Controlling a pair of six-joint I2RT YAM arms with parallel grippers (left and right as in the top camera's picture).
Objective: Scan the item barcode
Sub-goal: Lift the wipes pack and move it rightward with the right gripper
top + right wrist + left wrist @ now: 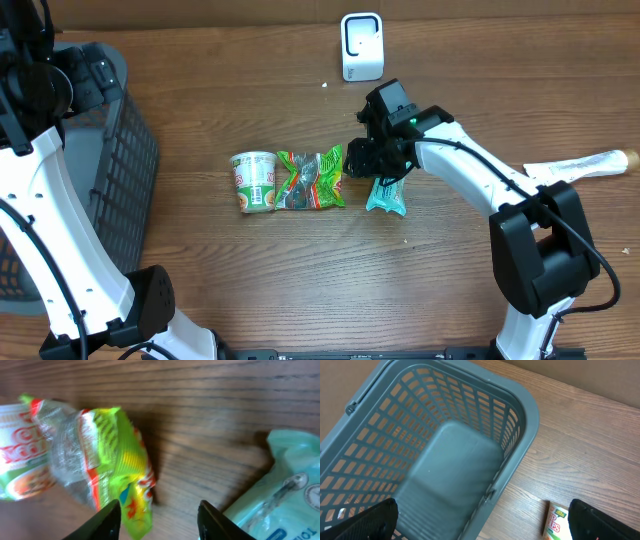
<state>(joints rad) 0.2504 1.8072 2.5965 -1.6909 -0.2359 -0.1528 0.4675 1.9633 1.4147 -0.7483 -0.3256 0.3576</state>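
One grey slatted basket [130,160] at the left edge of the bench [300,280] shows only its own floor; left gripper [482,522] spread wide above it. Crinkled green snack packet [312,178] lies mid-bench between noodle cup [254,182] and teal pouch [386,195], print blurred; right gripper [160,515] hovers spread beside it

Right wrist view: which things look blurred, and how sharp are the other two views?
Right wrist: the green snack bag and noodle cup are smeared, wood grain crisper. Left wrist: the basket is mostly sharp, the near fingers dark and soft. Overhead: evenly lit, sharp.
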